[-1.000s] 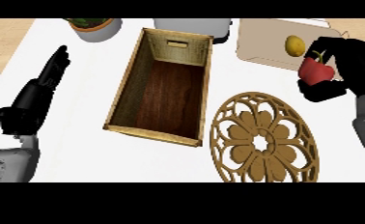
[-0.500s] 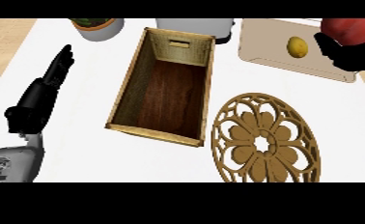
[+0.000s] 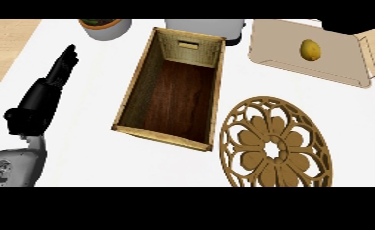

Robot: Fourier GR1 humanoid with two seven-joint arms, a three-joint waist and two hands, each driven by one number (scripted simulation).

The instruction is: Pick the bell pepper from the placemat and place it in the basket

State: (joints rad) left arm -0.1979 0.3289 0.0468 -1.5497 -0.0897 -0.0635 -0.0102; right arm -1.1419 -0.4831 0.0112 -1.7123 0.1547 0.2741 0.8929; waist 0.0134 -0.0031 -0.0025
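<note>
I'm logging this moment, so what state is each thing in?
Basket: upright, open-topped, nothing inside.
Left hand: open, fingers straight, resting at the left.
Right hand: mostly out of view; fingers not visible.
Lemon: lying on the cutting board.
Bell pepper: not visible.

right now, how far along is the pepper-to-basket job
Done: the pepper is off the placemat, which lies bare. In hand: a moment ago the right hand held it lifted; now only a dark sliver of that hand shows at the top right edge, and the pepper is out of view. Left: the basket holds nothing yet. The left hand rests open at the left.
</note>
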